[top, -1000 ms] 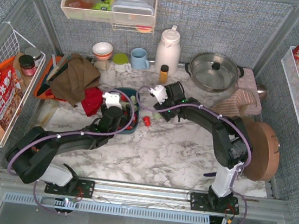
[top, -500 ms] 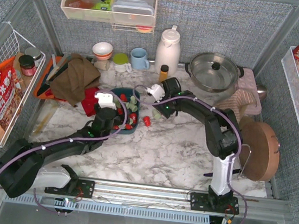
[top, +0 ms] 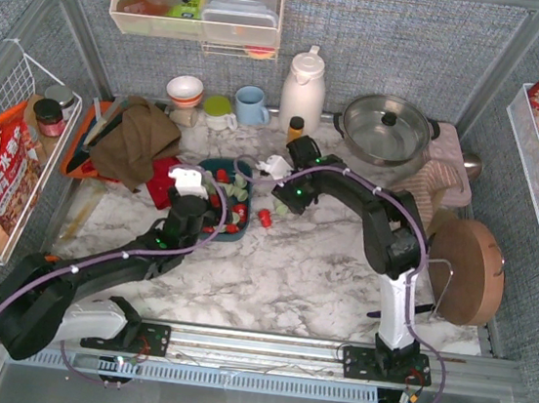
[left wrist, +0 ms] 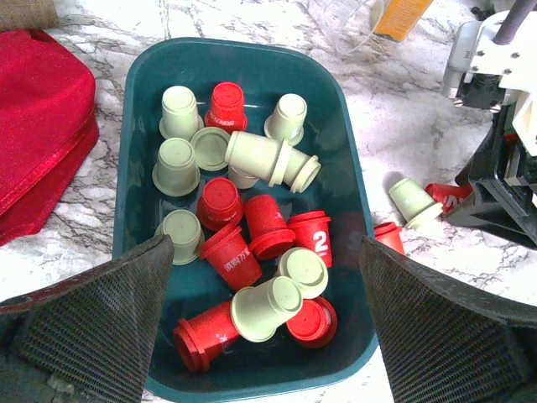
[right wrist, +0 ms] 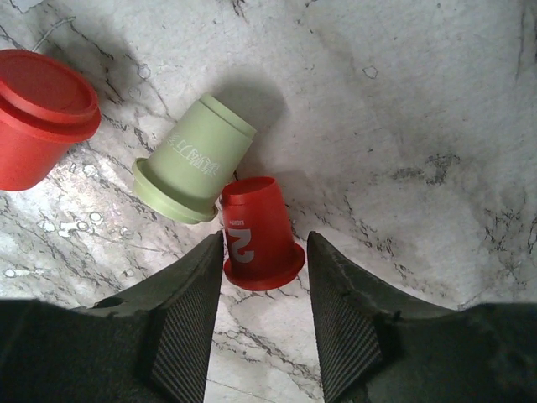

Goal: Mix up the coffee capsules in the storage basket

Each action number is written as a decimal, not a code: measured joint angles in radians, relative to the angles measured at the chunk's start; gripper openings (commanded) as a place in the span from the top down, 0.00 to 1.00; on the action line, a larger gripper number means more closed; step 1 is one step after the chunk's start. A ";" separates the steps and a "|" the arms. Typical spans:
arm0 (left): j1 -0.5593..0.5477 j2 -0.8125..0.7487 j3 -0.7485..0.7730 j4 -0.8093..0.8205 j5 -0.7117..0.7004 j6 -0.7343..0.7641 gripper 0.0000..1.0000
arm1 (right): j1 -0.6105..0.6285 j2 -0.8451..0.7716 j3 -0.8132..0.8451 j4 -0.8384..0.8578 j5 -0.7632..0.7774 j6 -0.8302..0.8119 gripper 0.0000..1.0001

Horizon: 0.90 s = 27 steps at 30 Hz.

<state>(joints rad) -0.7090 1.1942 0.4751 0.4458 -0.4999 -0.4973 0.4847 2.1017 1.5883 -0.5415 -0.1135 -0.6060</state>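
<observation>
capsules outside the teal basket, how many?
3 on the marble: red capsule straddled by the right gripper, green capsule touching it, second red capsule beyond that. Others may be hidden.

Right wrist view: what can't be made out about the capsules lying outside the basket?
The red capsule between the fingers of the right gripper: pinched or merely straddled, the gap is too fine to tell.
A second red capsule: cut off by the left edge.
Left wrist view: the basket has its near left corner hidden behind a finger of the left gripper.
</observation>
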 measured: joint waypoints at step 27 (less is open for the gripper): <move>0.000 -0.043 -0.028 0.000 0.015 0.010 0.01 | 0.003 0.068 0.119 -0.150 -0.070 -0.086 0.63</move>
<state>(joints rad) -0.7090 1.1515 0.4469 0.4454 -0.4847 -0.4873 0.4873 2.1700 1.7077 -0.6918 -0.1837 -0.6922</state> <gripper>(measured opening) 0.992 0.391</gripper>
